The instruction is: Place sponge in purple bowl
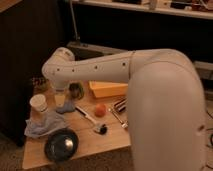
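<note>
One arm reaches in from the right across the tabletop (95, 142), its white forearm bent down at the wrist so the claw (61, 93) hangs over the back-left corner. The fingers are spread apart with nothing between them. That pose suits a pick from above. The sponge (60, 100) appears as a pale pad lying flat directly under the claw, just beside the white cup (39, 103) and near a small dark container (76, 90); whether the fingertips already touch it I cannot tell. The purple bowl is not visible, probably hidden behind the bulky arm on the right side, so the carry would likely run rightward past the orange ball (100, 110) and the dish brush (91, 119) lying mid-table. A rumpled pale blue cloth (45, 125) sits in front of the cup, and a flat dark dish (61, 145) rests near the front edge; neither is the target. A yellow tray (107, 90) stands at the rear, partly covered by the arm. The tabletop is light wood, small and crowded, leaving little room beside the sponge. Around it the room is dim and warm-lit, with a dark panel on the left, dark shelving behind, and speckled floor (7, 161) below.
</note>
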You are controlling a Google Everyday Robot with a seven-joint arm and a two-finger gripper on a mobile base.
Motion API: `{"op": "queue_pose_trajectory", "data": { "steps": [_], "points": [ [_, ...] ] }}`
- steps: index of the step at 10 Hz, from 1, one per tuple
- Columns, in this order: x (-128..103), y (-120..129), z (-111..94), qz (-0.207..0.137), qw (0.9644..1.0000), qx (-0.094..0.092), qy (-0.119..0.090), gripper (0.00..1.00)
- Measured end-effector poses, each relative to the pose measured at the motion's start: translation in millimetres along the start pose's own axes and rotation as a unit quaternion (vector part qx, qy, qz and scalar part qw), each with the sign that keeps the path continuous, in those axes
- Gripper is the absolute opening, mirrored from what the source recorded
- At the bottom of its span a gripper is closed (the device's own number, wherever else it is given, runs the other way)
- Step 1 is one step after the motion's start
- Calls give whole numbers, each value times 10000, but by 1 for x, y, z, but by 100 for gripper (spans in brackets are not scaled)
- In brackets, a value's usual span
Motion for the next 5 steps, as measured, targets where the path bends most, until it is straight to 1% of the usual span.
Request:
{"op": "queue_pose_trajectory", "data": {
  "steps": [1,2,3,4,5],
  "points": [
    [3,-1,19,-46,10000,-31,56,80],
    [3,-3,33,-67,9999,-52,81,80],
    [7,-10,50,-66,9999,-86,117,80],
    [9,-16,61,-81,9998,-115,144,80],
    [6,-21,73,-136,9997,-151,158,80]
  ]
}}
